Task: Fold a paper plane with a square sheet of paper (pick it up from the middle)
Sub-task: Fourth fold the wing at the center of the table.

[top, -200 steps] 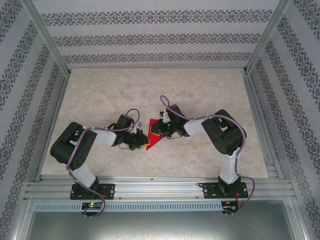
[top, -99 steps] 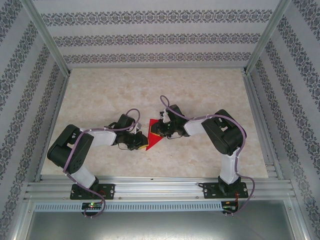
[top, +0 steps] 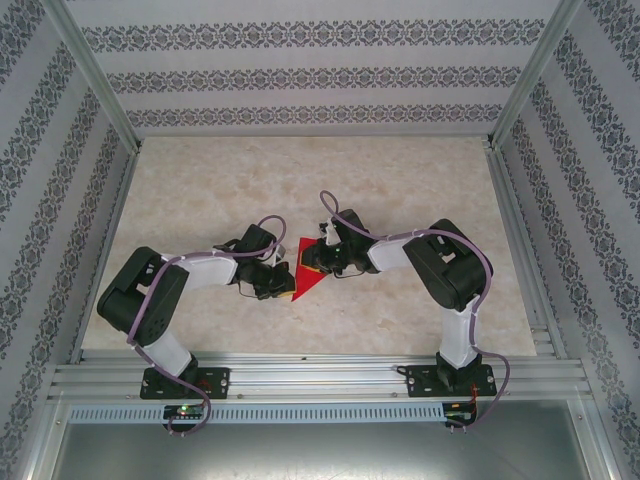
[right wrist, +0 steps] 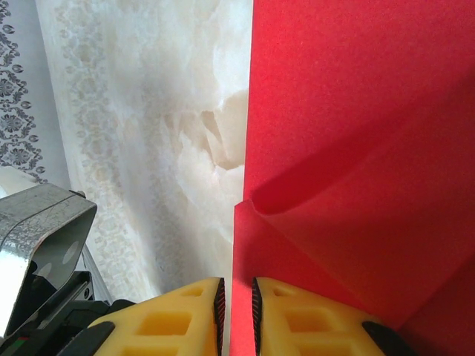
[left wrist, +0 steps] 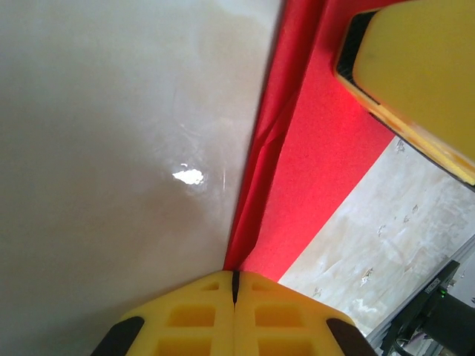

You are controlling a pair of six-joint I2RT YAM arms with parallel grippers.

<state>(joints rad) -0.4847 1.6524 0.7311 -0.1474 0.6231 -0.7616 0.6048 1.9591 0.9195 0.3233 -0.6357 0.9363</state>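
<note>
The square sheet of paper (top: 309,281) is bright red and partly folded, lying on the table between my two grippers. In the left wrist view the paper (left wrist: 326,163) narrows to a folded edge that runs into the seam of my left gripper (left wrist: 234,276), whose jaws are shut on it. From above, the left gripper (top: 288,285) sits at the paper's left side. My right gripper (right wrist: 237,293) stands narrowly open, with the left edge of a folded flap of the paper (right wrist: 356,148) in the gap and bare table beside it. That right gripper (top: 318,262) is over the paper's upper right part.
The pale marble-look table top (top: 300,180) stretches free behind and to both sides of the arms. An aluminium rail (top: 320,375) carries both arm bases at the near edge. Patterned walls (top: 320,70) and metal posts enclose the table.
My left wrist has turned slightly, with its jaws closed at the paper's edge. The right arm and the paper look unmoved.
</note>
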